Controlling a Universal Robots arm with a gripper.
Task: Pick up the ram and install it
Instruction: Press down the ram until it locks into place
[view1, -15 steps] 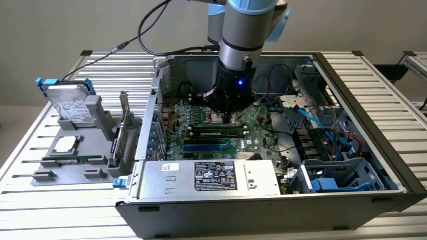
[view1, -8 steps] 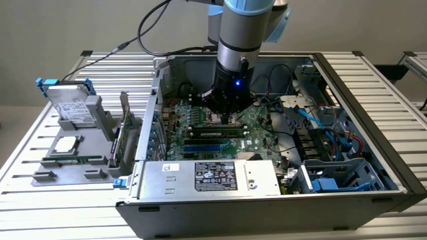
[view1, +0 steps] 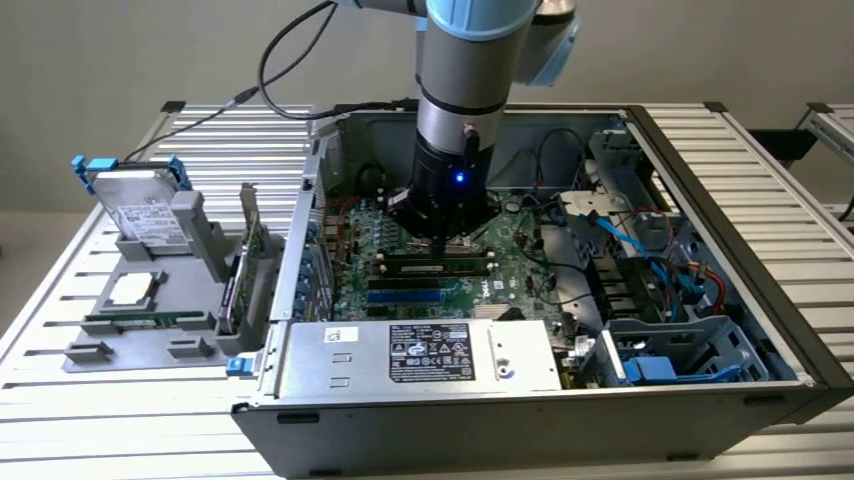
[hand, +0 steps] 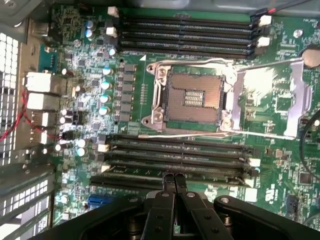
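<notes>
Arm (view1: 461, 70) hangs straight down from the top center of the frame, wrist vertical, claw (hand: 174, 176) pointing down with its fingers pinched completely together.

Flat green printed motherboard (hand: 75, 60) dotted with silver-topped capacitors and white markings. Long black plastic memory slots (hand: 185, 30) with white end latches, 12 o'clock of the socket; a second black bank at 6 o'clock. Square silver-framed processor socket (hand: 192, 95), coppery-tan contact field. Long thin green ram stick (hand: 150, 172), small black chips. Black metal tool (hand: 174, 182). Arm: grey tube, pale blue joint cap (view1: 481, 15), blue light on the black wrist. Grey metal case (view1: 694, 130). White ribbed desk (view1: 120, 440), parallel slat pattern.
</notes>
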